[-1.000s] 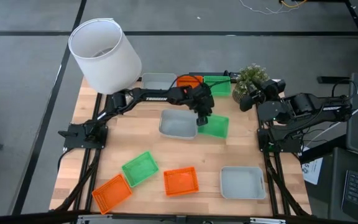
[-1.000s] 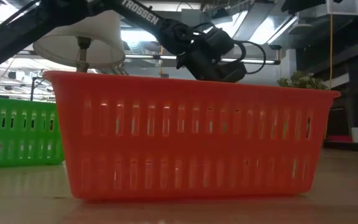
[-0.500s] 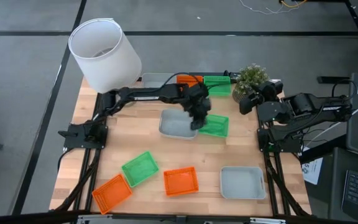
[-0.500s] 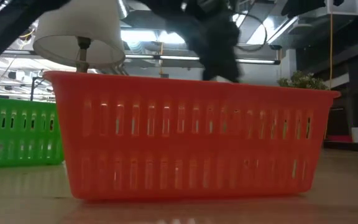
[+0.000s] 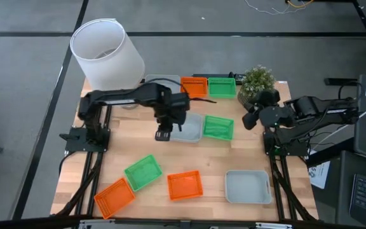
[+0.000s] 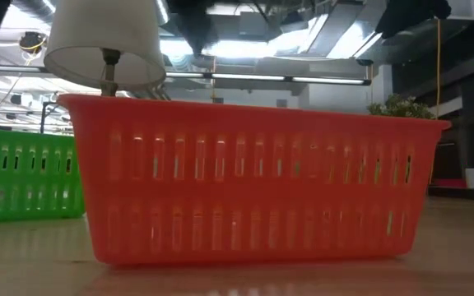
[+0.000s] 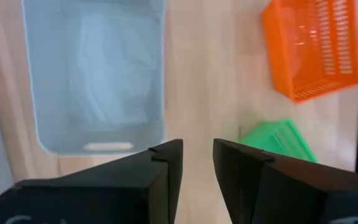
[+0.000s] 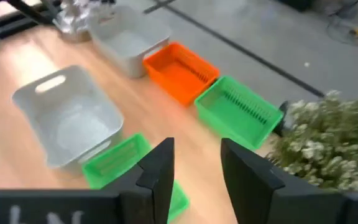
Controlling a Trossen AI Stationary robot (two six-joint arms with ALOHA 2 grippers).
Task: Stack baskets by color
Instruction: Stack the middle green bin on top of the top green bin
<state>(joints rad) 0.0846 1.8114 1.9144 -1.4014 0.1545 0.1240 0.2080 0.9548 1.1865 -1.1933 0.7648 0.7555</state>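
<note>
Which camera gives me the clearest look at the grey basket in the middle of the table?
The left wrist view: the middle grey basket fills its upper left, uncovered. The high view has the left arm covering part of it. The right wrist view shows it farther off. The low view misses it.

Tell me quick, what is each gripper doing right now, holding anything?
Left gripper: open, holding nothing, above the wood beside the grey basket.
Right gripper: open, holding nothing, moving at the table's right edge by the plant.
</note>
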